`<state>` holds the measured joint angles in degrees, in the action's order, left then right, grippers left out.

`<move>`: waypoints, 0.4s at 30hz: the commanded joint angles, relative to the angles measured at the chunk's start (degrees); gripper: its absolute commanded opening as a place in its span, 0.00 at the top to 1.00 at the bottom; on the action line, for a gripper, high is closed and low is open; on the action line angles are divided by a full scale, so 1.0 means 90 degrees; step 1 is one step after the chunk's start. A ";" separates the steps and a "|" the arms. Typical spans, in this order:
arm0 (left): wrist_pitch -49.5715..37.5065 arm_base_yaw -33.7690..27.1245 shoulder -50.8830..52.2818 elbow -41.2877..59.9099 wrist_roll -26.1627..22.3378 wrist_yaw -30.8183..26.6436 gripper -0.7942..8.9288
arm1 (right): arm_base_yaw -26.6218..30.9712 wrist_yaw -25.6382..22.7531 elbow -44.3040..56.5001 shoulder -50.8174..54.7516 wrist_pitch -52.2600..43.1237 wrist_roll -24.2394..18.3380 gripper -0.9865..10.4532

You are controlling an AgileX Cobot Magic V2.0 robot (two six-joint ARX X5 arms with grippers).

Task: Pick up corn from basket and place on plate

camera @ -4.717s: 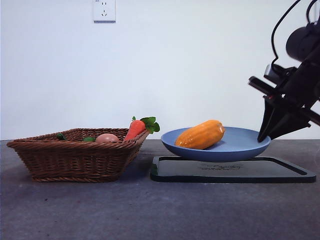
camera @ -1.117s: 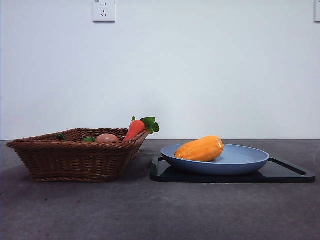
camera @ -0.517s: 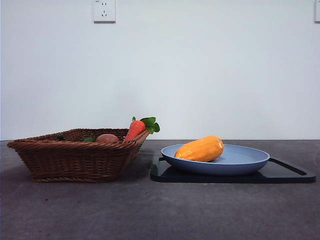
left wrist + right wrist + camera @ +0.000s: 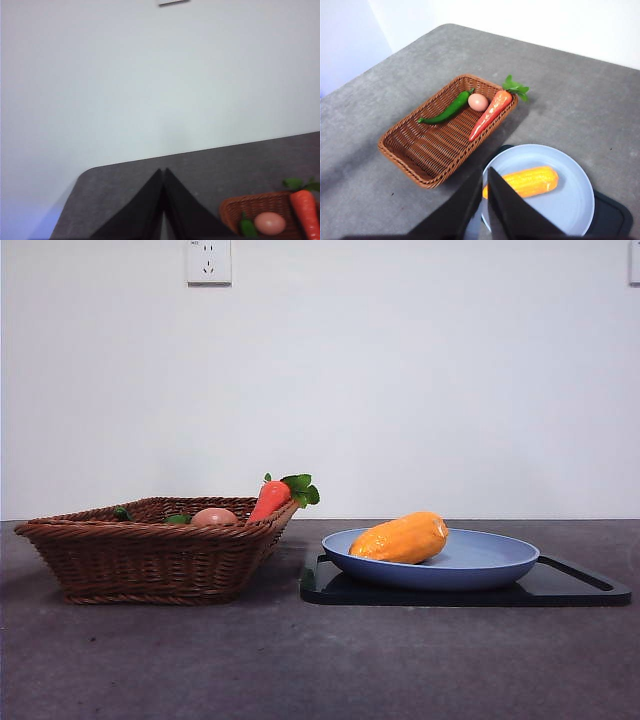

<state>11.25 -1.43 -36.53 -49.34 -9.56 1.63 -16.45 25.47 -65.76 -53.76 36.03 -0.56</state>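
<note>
Grey table (image 4: 300,670): corn (image 4: 400,538) on plate (image 4: 500,562); only wrist views show both grippers clenched, empty.

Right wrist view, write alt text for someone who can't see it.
A yellow-orange corn cob lies on a light-blue plate set on a black tray. Beside it, a brown wicker basket holds a carrot, an egg and a green chili pepper. The shut right gripper hangs above the plate's edge.

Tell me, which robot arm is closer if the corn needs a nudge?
Right, probably. Its fingers, shut and empty, hang above the round light-blue plastic plate where the smooth yellow-orange toy corn already lies. The left fingers, also shut, are off past the brown woven wicker basket.
</note>
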 commanded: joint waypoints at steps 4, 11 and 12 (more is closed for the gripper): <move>-0.1071 -0.0126 0.1078 0.1877 0.0109 -0.0170 0.91 | -0.0022 -0.0005 -0.0124 -0.0044 -0.0104 0.0056 0.91; -0.1241 -0.0357 0.2285 0.3587 0.0253 -0.0216 0.91 | -0.0022 -0.0002 -0.0124 -0.0044 -0.0104 0.0056 0.91; -0.1236 -0.0384 0.2426 0.3762 0.0272 -0.0216 0.91 | -0.0022 -0.0002 -0.0124 -0.0044 -0.0104 0.0056 0.91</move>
<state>0.84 -4.60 -15.59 -16.64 -7.94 -0.12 -16.45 25.47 -65.76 -53.76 35.70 -0.56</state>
